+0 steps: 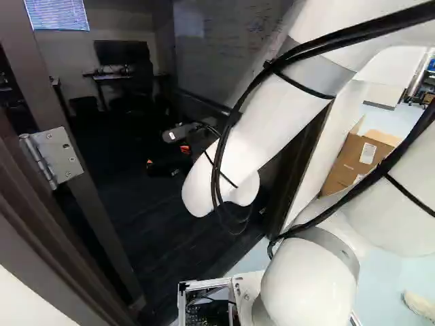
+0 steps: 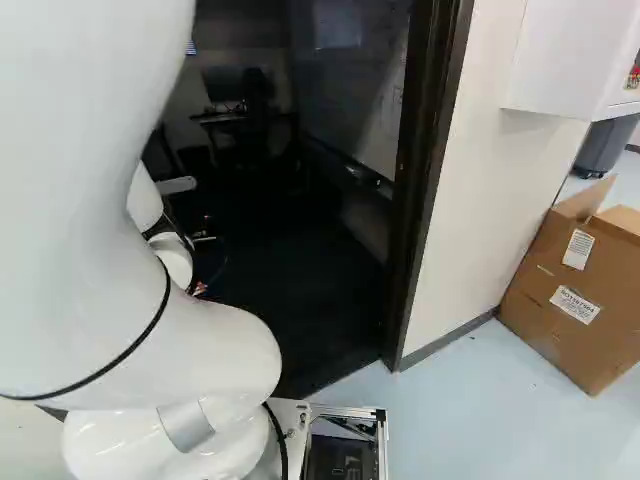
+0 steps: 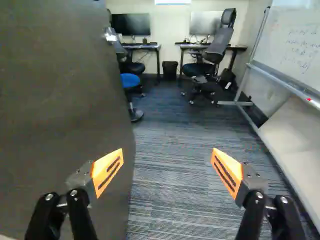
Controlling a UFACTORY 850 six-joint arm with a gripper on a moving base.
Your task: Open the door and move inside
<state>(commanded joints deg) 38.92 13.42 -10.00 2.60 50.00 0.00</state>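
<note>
- Here, the gripper [image 1: 167, 155] stands wide open, with nothing held between its fingers.
- The door [image 3: 60, 110] stands open, its dark face beside one finger; whether they touch cannot be told.
- Ahead, striped carpet [image 3: 170, 170] leads to desks [image 3: 142, 46], an office chair [image 3: 215, 47] and a bin [image 3: 170, 69]; a whiteboard [image 3: 295, 45] flanks it.
- The wrist view alone shows a blue seat [image 3: 130, 80]; the left base view alone, the hinge [image 1: 61, 155]; both base views, a cardboard box [image 2: 555, 305] on pale floor [image 2: 470, 400].
</note>
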